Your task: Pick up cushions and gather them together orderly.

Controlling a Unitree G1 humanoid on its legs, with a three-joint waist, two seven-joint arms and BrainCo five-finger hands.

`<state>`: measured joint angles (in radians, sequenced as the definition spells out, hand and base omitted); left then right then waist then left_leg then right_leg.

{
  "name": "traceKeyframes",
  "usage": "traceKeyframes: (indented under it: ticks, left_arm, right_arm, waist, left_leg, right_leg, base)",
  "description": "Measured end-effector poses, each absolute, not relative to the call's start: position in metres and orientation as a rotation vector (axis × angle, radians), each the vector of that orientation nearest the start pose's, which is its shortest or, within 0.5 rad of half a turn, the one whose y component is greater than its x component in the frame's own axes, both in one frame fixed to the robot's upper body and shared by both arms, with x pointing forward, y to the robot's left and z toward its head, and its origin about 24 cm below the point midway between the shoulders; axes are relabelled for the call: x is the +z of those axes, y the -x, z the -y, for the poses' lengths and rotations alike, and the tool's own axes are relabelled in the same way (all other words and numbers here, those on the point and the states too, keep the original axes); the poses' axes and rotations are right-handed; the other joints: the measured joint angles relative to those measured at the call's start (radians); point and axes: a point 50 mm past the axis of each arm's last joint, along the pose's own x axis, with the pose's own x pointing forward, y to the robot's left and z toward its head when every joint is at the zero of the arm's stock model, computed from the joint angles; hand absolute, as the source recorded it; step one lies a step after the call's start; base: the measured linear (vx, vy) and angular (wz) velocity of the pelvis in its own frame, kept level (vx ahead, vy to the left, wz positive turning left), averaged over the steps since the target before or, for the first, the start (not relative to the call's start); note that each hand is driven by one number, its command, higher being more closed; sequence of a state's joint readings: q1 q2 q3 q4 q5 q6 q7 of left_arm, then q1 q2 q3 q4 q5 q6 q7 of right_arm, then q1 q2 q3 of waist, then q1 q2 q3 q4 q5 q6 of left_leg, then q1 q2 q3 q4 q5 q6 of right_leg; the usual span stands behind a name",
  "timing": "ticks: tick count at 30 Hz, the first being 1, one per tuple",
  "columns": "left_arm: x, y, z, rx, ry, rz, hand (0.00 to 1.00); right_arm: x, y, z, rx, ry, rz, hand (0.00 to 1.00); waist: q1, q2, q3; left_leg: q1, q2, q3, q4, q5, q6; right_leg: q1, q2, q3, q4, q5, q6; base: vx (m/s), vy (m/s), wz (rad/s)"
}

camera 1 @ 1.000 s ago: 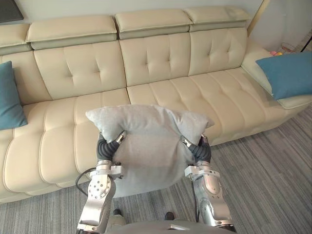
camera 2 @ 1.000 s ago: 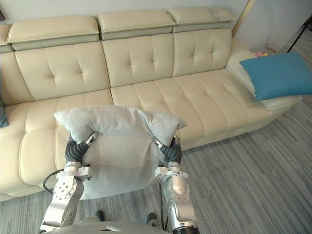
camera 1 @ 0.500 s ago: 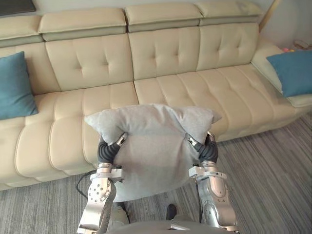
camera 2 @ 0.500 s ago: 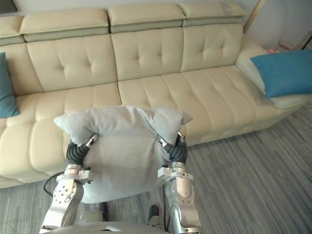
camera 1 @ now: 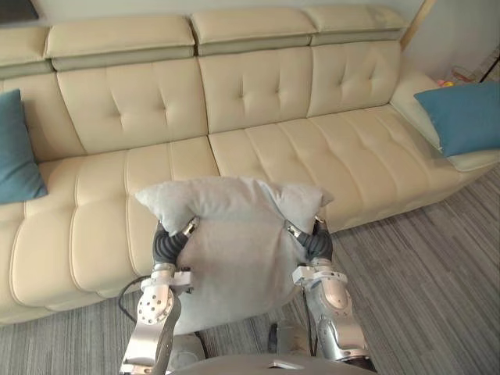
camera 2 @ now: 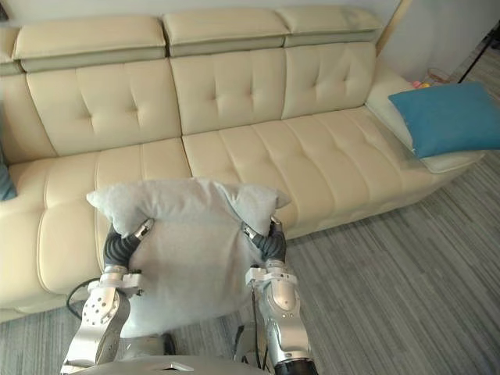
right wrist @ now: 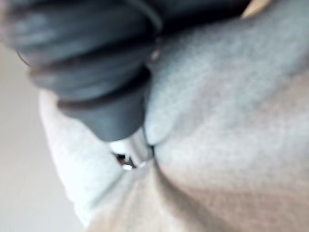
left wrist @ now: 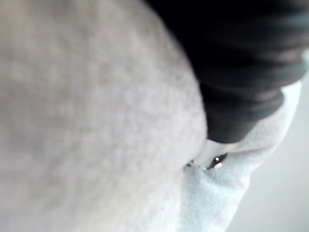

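1. Cream tufted sofa (camera 1: 258,101) along the wall, grey carpet (camera 1: 437,273) in front of it.
2. Far left seat: left blue cushion (camera 1: 16,152) leans on the backrest.
3. Left hand (camera 1: 165,245) is sunk into the left side of the grey cushion (camera 1: 234,262); spread or clenched, cannot tell.
4. Grey cushion is held up between both hands, before the seat edge.
5. Right hand (camera 1: 316,244) is buried in its right side; likewise cannot tell.
6. Right blue cushion (camera 1: 461,117) lies on the sofa's right end.

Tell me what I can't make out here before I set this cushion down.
Left hand: grip buried in the grey cushion's fold, in eye and wrist views alike.
Right hand: likewise buried.
Left blue cushion: cut off by the left eye view's edge.
Right blue cushion: right side cut off by the edge.
Sofa front edge: partly hidden behind the grey cushion.
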<state>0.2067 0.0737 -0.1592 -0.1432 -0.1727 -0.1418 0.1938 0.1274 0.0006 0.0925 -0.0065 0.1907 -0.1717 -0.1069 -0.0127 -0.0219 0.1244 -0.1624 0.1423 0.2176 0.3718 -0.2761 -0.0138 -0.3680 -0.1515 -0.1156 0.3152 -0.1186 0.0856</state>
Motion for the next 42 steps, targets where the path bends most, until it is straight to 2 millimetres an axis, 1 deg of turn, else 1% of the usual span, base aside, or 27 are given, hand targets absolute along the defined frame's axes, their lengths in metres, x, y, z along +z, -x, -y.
traceKeyframes:
  ticks: [1, 2, 3, 4, 5, 6, 7, 8, 9, 10, 11, 12, 13, 14, 15, 17, 18, 19, 20, 22, 24, 26, 30, 34, 37, 40, 42]
  left_arm:
    - [0.044, -0.215, -0.146, 0.082, 0.123, 0.076, 1.0]
    - [0.044, -0.216, -0.146, 0.079, 0.121, 0.077, 1.0]
    - [0.043, -0.214, -0.146, 0.078, 0.121, 0.07, 1.0]
    - [0.043, -0.214, -0.145, 0.076, 0.124, 0.069, 1.0]
    - [0.042, -0.213, -0.141, 0.068, 0.137, 0.065, 1.0]
    - [0.04, -0.211, -0.139, 0.071, 0.152, 0.058, 1.0]
    - [0.038, -0.208, -0.138, 0.084, 0.172, 0.048, 1.0]
    - [0.037, -0.206, -0.136, 0.099, 0.197, 0.042, 1.0]
    - [0.037, -0.206, -0.134, 0.099, 0.206, 0.042, 1.0]
    - [0.037, -0.207, -0.13, 0.085, 0.222, 0.044, 1.0]
    - [0.037, -0.207, -0.128, 0.076, 0.235, 0.041, 1.0]
    - [0.038, -0.207, -0.124, 0.061, 0.252, 0.045, 1.0]
    - [0.039, -0.207, -0.123, 0.056, 0.256, 0.05, 1.0]
    - [0.044, -0.208, -0.122, 0.044, 0.262, 0.069, 1.0]
    - [0.049, -0.208, -0.12, 0.035, 0.274, 0.092, 1.0]
    - [0.051, -0.209, -0.119, 0.023, 0.276, 0.101, 1.0]
    - [0.05, -0.208, -0.118, 0.02, 0.28, 0.099, 1.0]
    - [0.051, -0.205, -0.12, 0.023, 0.272, 0.104, 1.0]
    - [0.052, -0.205, -0.122, 0.021, 0.262, 0.106, 1.0]
    - [0.053, -0.202, -0.129, 0.028, 0.234, 0.116, 1.0]
    - [0.052, -0.2, -0.134, 0.043, 0.226, 0.118, 1.0]
    - [0.051, -0.199, -0.134, 0.04, 0.224, 0.113, 1.0]
    - [0.047, -0.197, -0.134, 0.046, 0.221, 0.092, 1.0]
    - [0.043, -0.198, -0.134, 0.048, 0.218, 0.076, 1.0]
    - [0.042, -0.201, -0.135, 0.05, 0.214, 0.076, 1.0]
    - [0.044, -0.205, -0.138, 0.067, 0.198, 0.084, 1.0]
    - [0.053, -0.216, -0.14, 0.082, 0.183, 0.126, 1.0]
  right_arm:
    - [0.031, -0.228, 0.144, -0.08, -0.2, 0.049, 1.0]
    - [0.031, -0.228, 0.144, -0.08, -0.2, 0.048, 1.0]
    - [0.029, -0.225, 0.144, -0.076, -0.199, 0.042, 1.0]
    - [0.03, -0.224, 0.146, -0.073, -0.195, 0.043, 1.0]
    - [0.029, -0.222, 0.15, -0.068, -0.179, 0.043, 1.0]
    - [0.03, -0.223, 0.152, -0.057, -0.164, 0.046, 1.0]
    - [0.031, -0.223, 0.153, -0.042, -0.148, 0.049, 1.0]
    - [0.032, -0.223, 0.153, -0.041, -0.147, 0.051, 1.0]
    - [0.033, -0.223, 0.155, -0.043, -0.144, 0.055, 1.0]
    - [0.038, -0.22, 0.16, -0.047, -0.122, 0.075, 1.0]
    - [0.042, -0.217, 0.164, -0.045, -0.105, 0.091, 1.0]
    - [0.051, -0.214, 0.168, -0.048, -0.088, 0.128, 1.0]
    - [0.054, -0.213, 0.169, -0.052, -0.087, 0.142, 1.0]
    - [0.061, -0.211, 0.172, -0.064, -0.089, 0.171, 1.0]
    - [0.064, -0.209, 0.174, -0.074, -0.088, 0.19, 1.0]
    - [0.064, -0.209, 0.175, -0.08, -0.089, 0.192, 1.0]
    - [0.063, -0.208, 0.175, -0.081, -0.089, 0.184, 1.0]
    - [0.06, -0.206, 0.173, -0.078, -0.097, 0.17, 1.0]
    - [0.058, -0.206, 0.171, -0.085, -0.118, 0.16, 1.0]
    - [0.054, -0.205, 0.164, -0.108, -0.172, 0.146, 1.0]
    - [0.053, -0.207, 0.159, -0.099, -0.183, 0.145, 1.0]
    - [0.052, -0.208, 0.158, -0.094, -0.156, 0.138, 1.0]
    - [0.051, -0.212, 0.157, -0.089, -0.124, 0.138, 1.0]
    - [0.048, -0.218, 0.156, -0.086, -0.108, 0.127, 1.0]
    - [0.048, -0.219, 0.156, -0.086, -0.109, 0.124, 1.0]
    - [0.047, -0.231, 0.15, -0.065, -0.109, 0.122, 1.0]
    - [0.058, -0.243, 0.145, -0.061, -0.108, 0.165, 1.0]
  waist:
    - [-0.027, -0.022, 0.013]
    - [-0.035, -0.032, 0.015]
    - [-0.042, -0.041, 0.014]
    - [-0.048, -0.035, 0.016]
    - [-0.052, -0.008, 0.005]
    - [-0.042, 0.036, -0.002]
    - [-0.024, 0.075, -0.018]
    - [-0.019, 0.08, -0.02]
    - [-0.021, 0.08, -0.02]
    - [-0.027, 0.081, -0.02]
    - [-0.027, 0.079, -0.019]
    - [-0.018, 0.08, -0.02]
    - [-0.015, 0.081, -0.02]
    - [-0.012, 0.08, -0.02]
    - [-0.005, 0.08, -0.019]
    - [0.005, 0.078, -0.018]
    - [0.014, 0.085, -0.022]
    - [0.019, 0.093, -0.035]
    - [0.013, 0.075, -0.043]
    - [0.015, 0.039, -0.049]
    - [0.02, 0.034, -0.051]
    - [0.016, 0.03, -0.054]
    - [0.012, 0.005, -0.069]
    - [0.001, 0.004, -0.07]
    - [0.004, 0.002, -0.071]
    - [0.004, -0.001, -0.069]
    - [0.012, -0.002, -0.068]
  left_leg:
    - [0.012, -0.038, -0.031, -0.006, -0.014, -0.024]
    - [0.024, -0.05, -0.039, -0.004, -0.021, -0.038]
    - [0.047, -0.06, -0.06, 0.009, -0.049, -0.062]
    - [0.047, -0.056, -0.086, 0.023, -0.067, -0.074]
    - [0.053, -0.025, -0.134, 0.033, -0.093, -0.102]
    - [0.056, 0.027, -0.142, 0.016, -0.098, -0.112]
    - [0.048, 0.069, -0.159, 0.024, -0.06, -0.124]
    - [0.005, 0.105, -0.169, 0.108, -0.015, -0.12]
    - [-0.018, 0.12, -0.166, 0.153, 0.004, -0.113]
    - [-0.071, 0.152, -0.154, 0.282, 0.087, -0.078]
    - [-0.091, 0.17, -0.131, 0.35, 0.153, -0.062]
    - [-0.11, 0.189, -0.088, 0.441, 0.184, -0.046]
    - [-0.118, 0.19, -0.074, 0.471, 0.17, -0.048]
    - [-0.15, 0.188, -0.036, 0.513, 0.121, -0.047]
    - [-0.192, 0.184, -0.002, 0.504, 0.071, -0.042]
    - [-0.219, 0.164, 0.031, 0.403, 0.041, -0.036]
    - [-0.198, 0.127, 0.046, 0.173, 0.104, -0.022]
    - [-0.163, 0.116, 0.036, 0.041, 0.176, -0.055]
    - [-0.158, 0.09, 0.032, 0.027, 0.17, -0.054]
    - [-0.118, 0.044, 0.041, -0.036, 0.183, -0.039]
    - [-0.077, 0.04, 0.064, -0.065, 0.185, -0.036]
    - [-0.036, 0.045, 0.08, -0.094, 0.186, -0.038]
    - [0.032, 0.06, 0.115, -0.195, 0.217, -0.066]
    - [0.078, 0.053, 0.154, -0.244, 0.236, -0.065]
    - [0.08, 0.045, 0.167, -0.254, 0.244, -0.055]
    - [0.071, 0.039, 0.177, -0.252, 0.249, -0.048]
    - [0.02, 0.031, 0.177, -0.247, 0.266, -0.038]
  right_leg:
    - [-0.027, -0.032, 0.013, -0.072, 0.051, 0.052]
    - [-0.031, -0.043, 0.026, -0.091, 0.069, 0.048]
    - [-0.031, -0.051, 0.038, -0.105, 0.099, 0.027]
    - [-0.026, -0.043, 0.051, -0.082, 0.146, 0.014]
    - [-0.033, -0.012, 0.027, -0.018, 0.171, 0.012]
    - [-0.037, 0.024, -0.011, 0.013, 0.124, -0.006]
    - [-0.041, 0.065, -0.038, 0.02, 0.097, -0.039]
    - [-0.033, 0.091, -0.065, 0.035, 0.077, -0.065]
    - [-0.022, 0.099, -0.079, 0.031, 0.071, -0.074]
    - [0.024, 0.116, -0.105, 0.002, 0.06, -0.091]
    - [0.071, 0.12, -0.112, -0.029, 0.057, -0.095]
    - [0.136, 0.118, -0.108, -0.073, 0.052, -0.104]
    - [0.158, 0.116, -0.104, -0.088, 0.052, -0.104]
    - [0.2, 0.108, -0.102, -0.121, 0.052, -0.104]
    - [0.235, 0.098, -0.109, -0.144, 0.052, -0.104]
    - [0.265, 0.08, -0.123, -0.152, 0.051, -0.102]
    - [0.284, 0.068, -0.129, -0.137, 0.035, -0.076]
    - [0.303, 0.074, -0.119, -0.121, -0.006, -0.02]
    - [0.302, 0.055, -0.117, -0.12, -0.014, -0.014]
    - [0.3, 0.021, -0.092, -0.123, -0.004, -0.025]
    - [0.31, 0.022, -0.049, -0.127, 0.012, -0.032]
    - [0.328, 0.036, -0.025, -0.112, 0.029, -0.021]
    - [0.309, 0.069, 0.048, -0.113, 0.056, -0.032]
    - [0.307, 0.072, 0.092, -0.125, 0.093, -0.031]
    - [0.299, 0.067, 0.112, -0.136, 0.112, -0.03]
    - [0.291, 0.061, 0.13, -0.155, 0.125, -0.03]
    - [0.245, 0.053, 0.131, -0.156, 0.125, -0.03]
  base:
    - [0.17, -0.071, 0.76]
    - [0.31, -0.198, 0.88]
    - [0.31, -0.231, 0.67]
    - [0.39, -0.325, 0.89]
    - [0.39, -0.3, 0.68]
    - [0.51, -0.296, 0.43]
    - [0.67, -0.344, 0.05]
    - [0.58, -0.279, 0.02]
    - [0.66, -0.341, 0.16]
    - [0.45, -0.203, 0.19]
    - [0.59, -0.205, 0.13]
    - [0.39, -0.09, -0.02]
    - [0.43, -0.055, -0.02]
    - [0.3, 0.025, 0.11]
    - [0.33, 0.08, 0.22]
    - [0.27, 0.175, 0.21]
    - [0.3, 0.299, 0.09]
    - [0.26, 0.27, 0.17]
    - [0.21, 0.227, 0.23]
    - [0.13, 0.175, 0.14]
    - [0.1, 0.091, -0.21]
    - [0.07, -0.022, -0.27]
    - [0.01, -0.07, -0.41]
    - [-0.01, 0.008, -0.36]
    - [-0.03, 0.036, -0.14]
    - [-0.07, 0.019, -0.11]
    - [-0.14, -0.012, -0.03]
